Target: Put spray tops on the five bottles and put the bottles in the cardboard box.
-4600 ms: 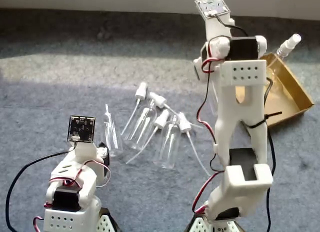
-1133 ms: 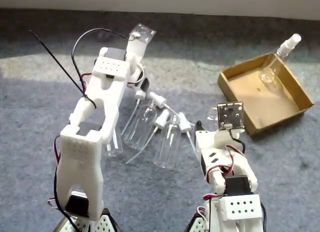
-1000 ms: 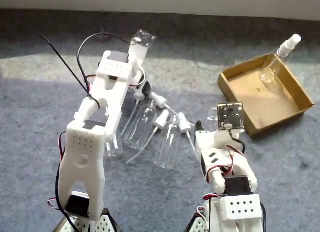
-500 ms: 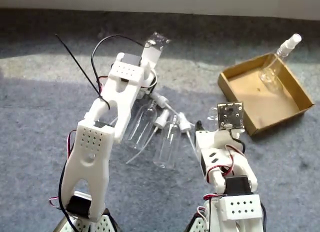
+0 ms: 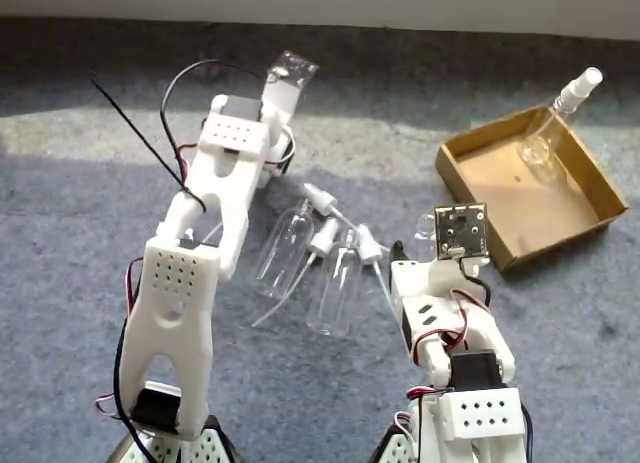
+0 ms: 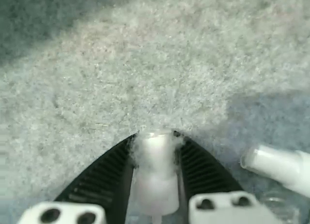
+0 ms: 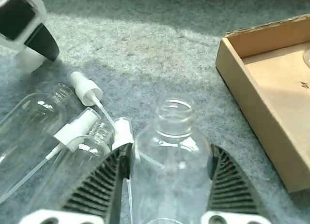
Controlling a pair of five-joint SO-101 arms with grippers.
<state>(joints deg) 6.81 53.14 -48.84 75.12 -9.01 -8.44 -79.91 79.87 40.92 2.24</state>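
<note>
My left gripper (image 6: 155,135) is shut on a white spray top (image 6: 155,171), held just above the carpet; from the right wrist it shows as black fingers (image 7: 41,40) over the white cap (image 7: 25,59). My right gripper (image 7: 169,154) is shut on a clear, uncapped bottle (image 7: 170,129), neck pointing away, near the cardboard box (image 5: 530,198). Two more clear bottles (image 5: 283,245) (image 5: 335,283) lie on the carpet between the arms, with loose spray tops (image 5: 318,198) (image 5: 322,238) (image 5: 368,245) beside them. A bottle with a spray top (image 5: 560,113) leans in the box's far corner.
Grey carpet covers the whole surface. The box's near wall (image 7: 242,88) stands close beside the held bottle. Another spray top (image 6: 281,163) lies next to the left gripper. The left arm (image 5: 200,243) stretches over the left side of the bottle pile.
The left arm has reached forward and taken the spray top off the carpet at the pile's far left. The right arm has moved lower with its bottle.
</note>
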